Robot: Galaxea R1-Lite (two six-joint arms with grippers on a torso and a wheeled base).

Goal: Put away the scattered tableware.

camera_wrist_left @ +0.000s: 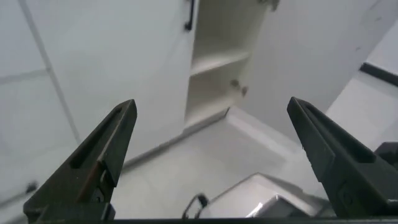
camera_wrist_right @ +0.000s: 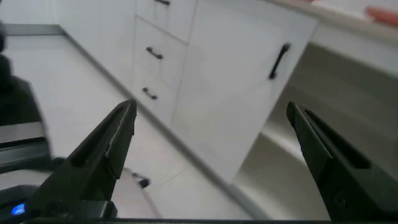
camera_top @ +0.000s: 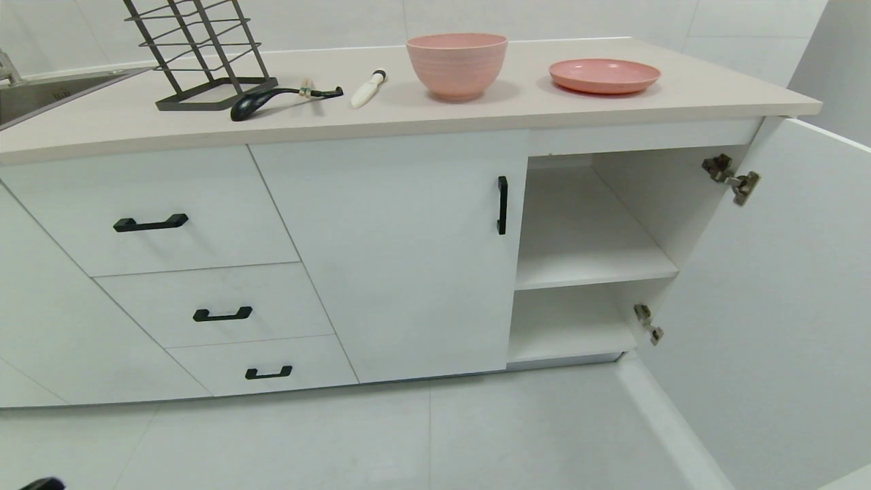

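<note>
Left jaws: spread wide, gripping nothing, low before the cupboard fronts, well below the bowl (camera_top: pixel 456 64).
Right jaws: also released and empty, well below the bowl.
Bowl: upright on the desk (camera_top: pixel 714 92).
Plate (camera_top: pixel 604 75): on the desk, near the bowl's right.
Knife (camera_top: pixel 368 88): just left of the bowl.
Spoon (camera_top: pixel 255 103): farther left of the bowl, against the rack (camera_top: pixel 204 54).
Cupboard (camera_top: pixel 585 238): below the bowl, to its right, door (camera_top: pixel 782 286) open.
Progress: seemingly just started; the cupboard stands ready, and all four pieces are left to stow.
</note>
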